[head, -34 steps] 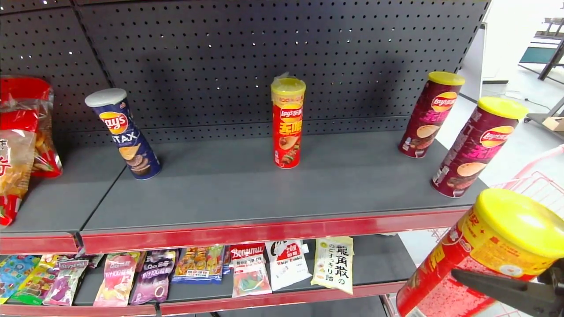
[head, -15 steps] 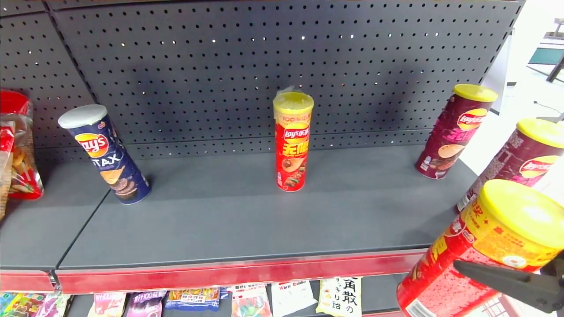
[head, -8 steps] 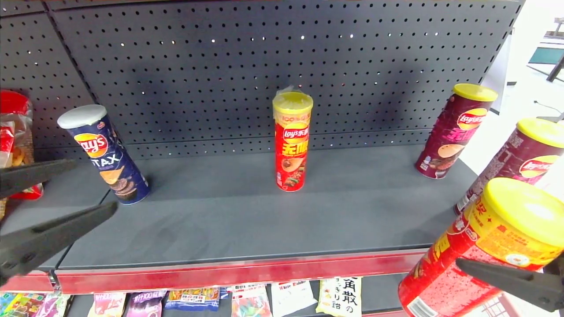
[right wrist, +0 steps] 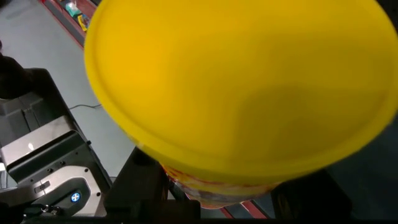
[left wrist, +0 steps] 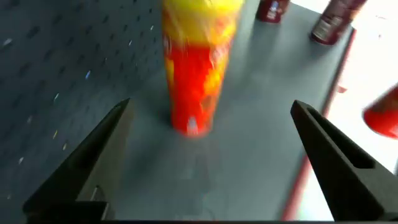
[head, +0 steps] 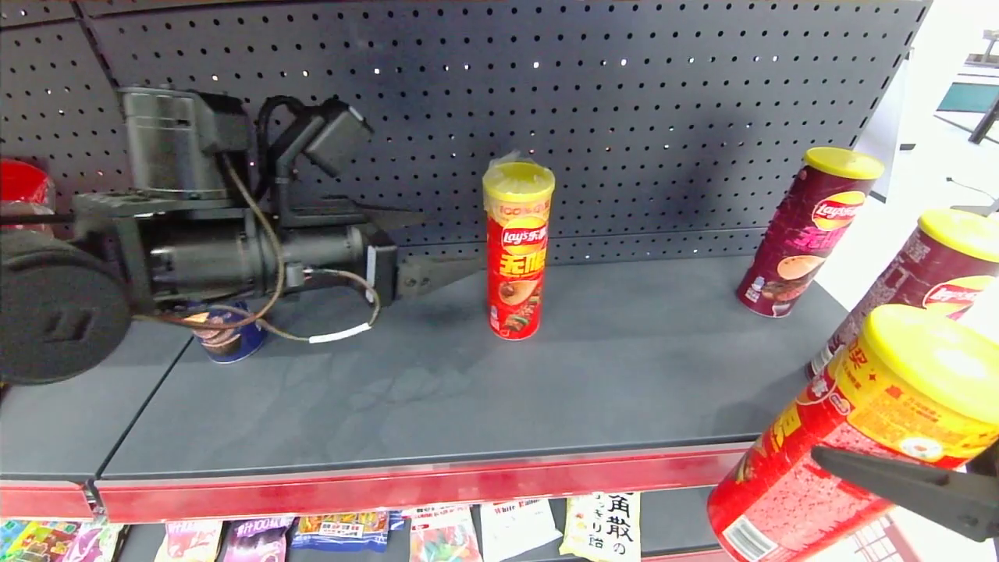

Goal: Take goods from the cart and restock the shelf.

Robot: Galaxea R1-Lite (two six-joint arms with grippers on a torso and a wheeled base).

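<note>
A red chip can with a yellow lid (head: 516, 250) stands upright at the middle of the grey shelf (head: 468, 390). My left gripper (head: 453, 240) is over the shelf just left of that can, open, fingers pointing at it. In the left wrist view the red can (left wrist: 196, 74) stands ahead between the spread fingers of the left gripper (left wrist: 210, 106), apart from both. My right gripper (head: 882, 468) is shut on a second red can with a yellow lid (head: 874, 421), held tilted before the shelf's right front corner. Its lid (right wrist: 242, 81) fills most of the right wrist view.
A blue can (head: 226, 339) stands behind my left arm, mostly hidden. Two maroon cans (head: 804, 226) (head: 925, 269) stand at the shelf's right end. A red bag (head: 19, 187) sits far left. Snack packets (head: 445, 535) lie on the lower shelf. A pegboard (head: 624, 117) backs the shelf.
My left arm has swung in from the left across the shelf, its open gripper now beside the middle red can and hiding the blue can. The right gripper's can has risen slightly.
</note>
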